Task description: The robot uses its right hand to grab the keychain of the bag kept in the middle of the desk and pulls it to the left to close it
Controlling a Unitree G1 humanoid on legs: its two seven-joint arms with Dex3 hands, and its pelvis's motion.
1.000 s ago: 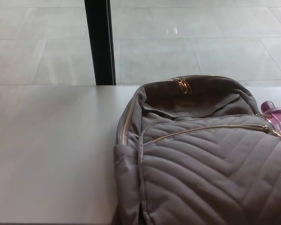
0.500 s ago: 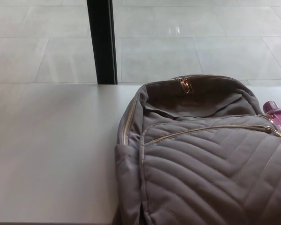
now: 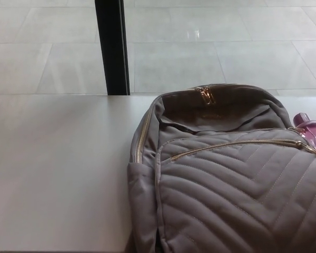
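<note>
If reaching for keychain (image 3: 312,128) at bag (image 3: 226,184) right edge, pinch firmly, draw level leftward | hands unseen, grip undeterminable.

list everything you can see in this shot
backpack: one, grey-brown quilted fabric, lying on the right half of the desk, top compartment gaping open
zip pulls: a pair as far as can be told, gold, at the top middle of the backpack's opening
front pocket zip: one, gold, running across the quilted front panel
keychain: one, translucent pink, at the backpack's right edge by the end of the front pocket zip, partly cut off by the frame
desk: one, white, filling the lower part of the view
post: one, black, upright behind the desk's far edge
floor: pale grey tiles, beyond the desk
robot's hands: neither in view
</note>
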